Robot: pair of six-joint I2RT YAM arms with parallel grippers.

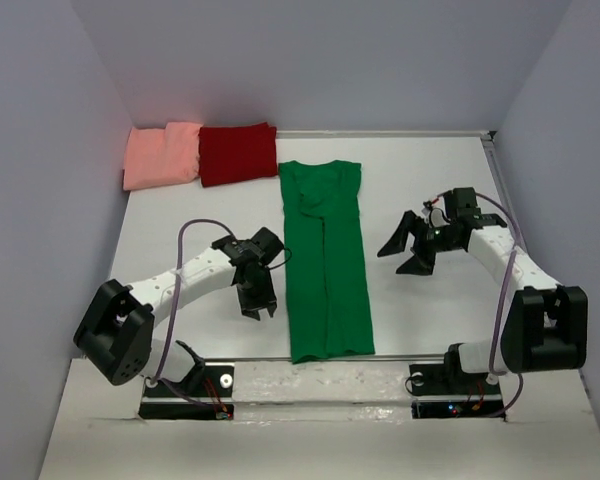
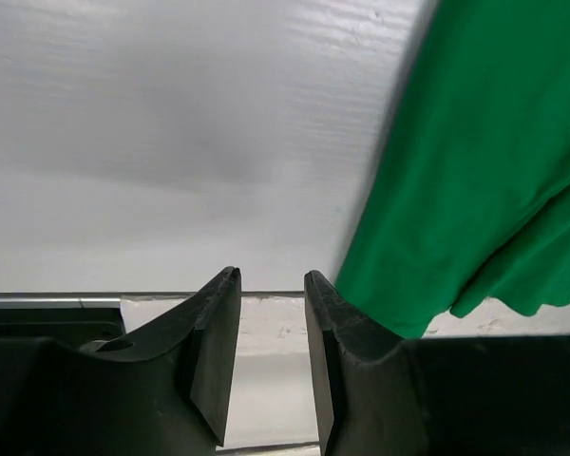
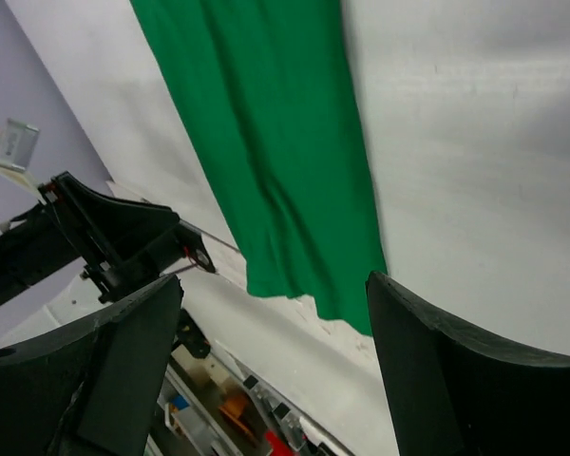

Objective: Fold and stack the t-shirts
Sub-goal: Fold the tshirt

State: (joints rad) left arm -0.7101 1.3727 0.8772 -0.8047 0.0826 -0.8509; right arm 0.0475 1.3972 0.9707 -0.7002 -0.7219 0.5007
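The bright green t-shirt (image 1: pixel 325 260) lies flat down the middle of the table as a long narrow strip, both sides folded in, its collar at the far end. The salmon-pink t-shirt (image 1: pixel 162 154) and the dark red t-shirt (image 1: pixel 238 153) lie folded side by side at the far left. My left gripper (image 1: pixel 260 310) hovers just left of the green strip, open with a narrow gap and holding nothing; the green t-shirt (image 2: pixel 475 180) lies to its right. My right gripper (image 1: pixel 405 255) stands open wide to the right of the strip, nothing in it; the green t-shirt (image 3: pixel 275 152) lies to its left.
Grey walls close the table on the left, back and right. The table's near edge (image 1: pixel 320 362) runs just past the green t-shirt's hem, with the arm bases and their cables below it. Bare white table surface (image 1: pixel 420 180) lies either side of the strip.
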